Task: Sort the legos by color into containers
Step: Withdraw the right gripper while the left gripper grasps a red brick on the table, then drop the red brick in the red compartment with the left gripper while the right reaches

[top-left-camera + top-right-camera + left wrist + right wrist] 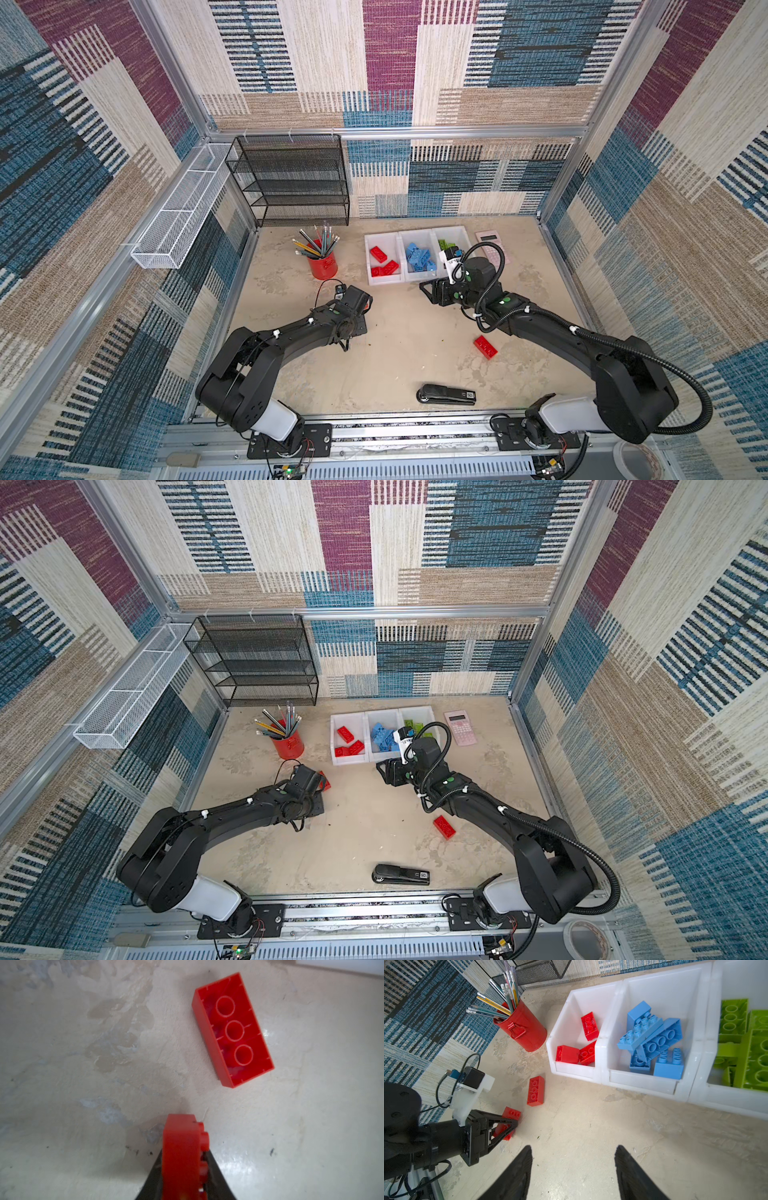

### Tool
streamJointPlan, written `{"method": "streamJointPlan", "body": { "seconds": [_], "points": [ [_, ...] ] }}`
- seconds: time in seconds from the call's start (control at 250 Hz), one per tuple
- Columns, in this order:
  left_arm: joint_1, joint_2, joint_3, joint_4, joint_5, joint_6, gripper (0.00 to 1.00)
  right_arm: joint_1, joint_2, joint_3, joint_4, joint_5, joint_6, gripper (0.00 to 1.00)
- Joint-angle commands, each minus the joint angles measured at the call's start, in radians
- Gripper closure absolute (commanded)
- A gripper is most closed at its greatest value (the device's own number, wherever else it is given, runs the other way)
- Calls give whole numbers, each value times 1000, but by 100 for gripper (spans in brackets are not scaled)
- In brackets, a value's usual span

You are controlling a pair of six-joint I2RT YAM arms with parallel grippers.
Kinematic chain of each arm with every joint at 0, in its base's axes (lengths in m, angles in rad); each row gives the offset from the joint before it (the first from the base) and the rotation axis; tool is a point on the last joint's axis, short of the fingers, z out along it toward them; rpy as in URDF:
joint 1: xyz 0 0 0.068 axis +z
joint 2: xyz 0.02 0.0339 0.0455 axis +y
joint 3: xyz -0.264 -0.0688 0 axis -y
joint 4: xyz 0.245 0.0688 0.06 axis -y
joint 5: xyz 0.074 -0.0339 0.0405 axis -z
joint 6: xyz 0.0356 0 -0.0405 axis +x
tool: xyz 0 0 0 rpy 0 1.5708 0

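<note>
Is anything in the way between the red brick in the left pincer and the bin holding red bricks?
One loose red brick lies hollow side up on the table between them; carried above it, the held brick should pass.

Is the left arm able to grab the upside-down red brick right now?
Probably not yet: the left fingers are shut on another red brick. The upside-down brick lies close, with bare table between.
</note>
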Motion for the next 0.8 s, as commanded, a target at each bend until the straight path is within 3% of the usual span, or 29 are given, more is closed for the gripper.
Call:
{"method": "streamJointPlan", "body": {
  "seconds": [0.0, 0.168, 0.444, 0.796],
  "points": [
    [1, -32, 18, -28, 3, 23, 80, 2, -28, -30, 45, 2, 19, 35],
    [1, -69, 72, -47, 30, 63, 81, 2, -70, -80, 53, -4, 38, 35],
    [2, -8, 252, -86, 65, 99, 81, 2, -126, -155, 53, -1, 56, 35],
    [11, 215, 574, -113, 79, 154, 80, 2, -227, -230, 0, 42, 55, 34]
  ]
}}
